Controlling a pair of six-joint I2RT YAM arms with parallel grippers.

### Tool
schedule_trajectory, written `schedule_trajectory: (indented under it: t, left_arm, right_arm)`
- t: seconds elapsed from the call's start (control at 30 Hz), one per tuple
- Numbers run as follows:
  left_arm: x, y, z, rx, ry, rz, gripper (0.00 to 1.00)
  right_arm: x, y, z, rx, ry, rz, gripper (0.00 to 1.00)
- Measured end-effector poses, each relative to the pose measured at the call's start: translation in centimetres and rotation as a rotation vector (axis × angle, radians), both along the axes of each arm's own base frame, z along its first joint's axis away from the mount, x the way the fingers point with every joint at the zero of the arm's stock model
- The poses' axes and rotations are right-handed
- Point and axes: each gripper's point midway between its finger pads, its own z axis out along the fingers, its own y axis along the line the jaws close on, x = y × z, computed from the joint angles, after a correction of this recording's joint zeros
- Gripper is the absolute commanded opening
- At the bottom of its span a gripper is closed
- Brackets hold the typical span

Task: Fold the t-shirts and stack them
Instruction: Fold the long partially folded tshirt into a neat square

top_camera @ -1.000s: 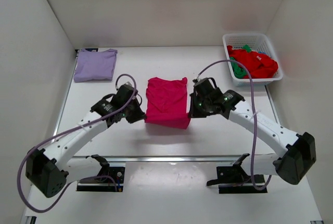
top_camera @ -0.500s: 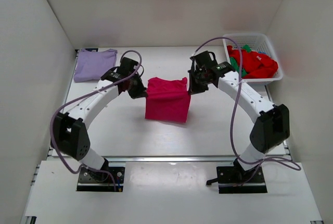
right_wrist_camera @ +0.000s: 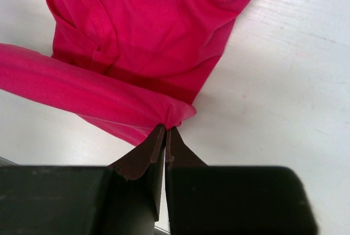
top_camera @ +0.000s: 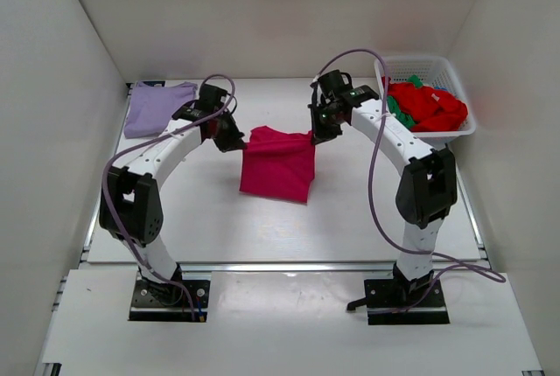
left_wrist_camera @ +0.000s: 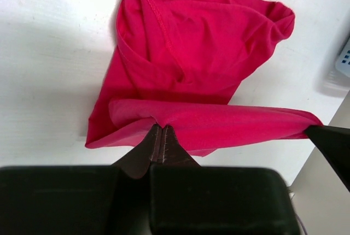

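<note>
The magenta-pink t-shirt (top_camera: pixel 276 166) hangs in the middle of the table, stretched between both grippers. My left gripper (top_camera: pixel 234 142) is shut on its left top corner, and my right gripper (top_camera: pixel 316 134) is shut on its right top corner. The left wrist view shows the shirt (left_wrist_camera: pixel 202 43) pinched at the fingertips (left_wrist_camera: pixel 162 131). The right wrist view shows the shirt (right_wrist_camera: pixel 147 33) pinched at the fingertips (right_wrist_camera: pixel 167 128). The lower part of the shirt lies on the table. A folded pale lavender t-shirt (top_camera: pixel 157 107) lies at the back left. Red and green t-shirts (top_camera: pixel 426 105) fill the basket.
The white lattice basket (top_camera: pixel 451 68) stands at the back right corner. White walls enclose the table on the left, back and right. The basket's edge shows at the right of the left wrist view (left_wrist_camera: pixel 344 60).
Both grippers have moved toward the back of the table, carrying the pink shirt's top edge with them. The shirt now hangs down instead of lying flat.
</note>
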Motion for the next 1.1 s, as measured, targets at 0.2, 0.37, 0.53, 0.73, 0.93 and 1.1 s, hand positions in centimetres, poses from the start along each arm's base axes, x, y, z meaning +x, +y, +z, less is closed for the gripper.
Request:
schedule_trajectory:
  t: [0.2, 0.37, 0.53, 0.73, 0.93, 1.1]
  left_arm:
    - [2.7, -0.3, 0.1, -0.018, -0.013, -0.003, 0.00]
    - [4.2, -0.9, -0.2, -0.028, -0.014, -0.013, 0.00]
    - [5.6, -1.7, 0.3, -0.036, -0.034, -0.021, 0.00]
    - [5.3, -2.4, 0.8, -0.041, -0.059, -0.042, 0.00]
    - [4.1, -3.3, 2.4, -0.025, -0.100, -0.078, 0.00]
    - [2.5, -4.5, 4.4, -0.025, -0.142, -0.112, 0.00]
  right_arm:
    - [2.0, -0.1, -0.8, -0.013, 0.006, -0.010, 0.00]
    - [3.5, -0.4, -1.2, -0.025, 0.007, -0.019, 0.01]
    - [4.6, -1.0, -1.0, -0.032, -0.003, -0.034, 0.00]
    - [5.0, -1.2, -0.4, -0.047, -0.022, -0.041, 0.00]
    - [3.9, -1.5, -1.5, -0.076, 0.004, -0.041, 0.00]
    - [2.0, -2.1, -1.2, -0.102, 0.008, -0.039, 0.00]
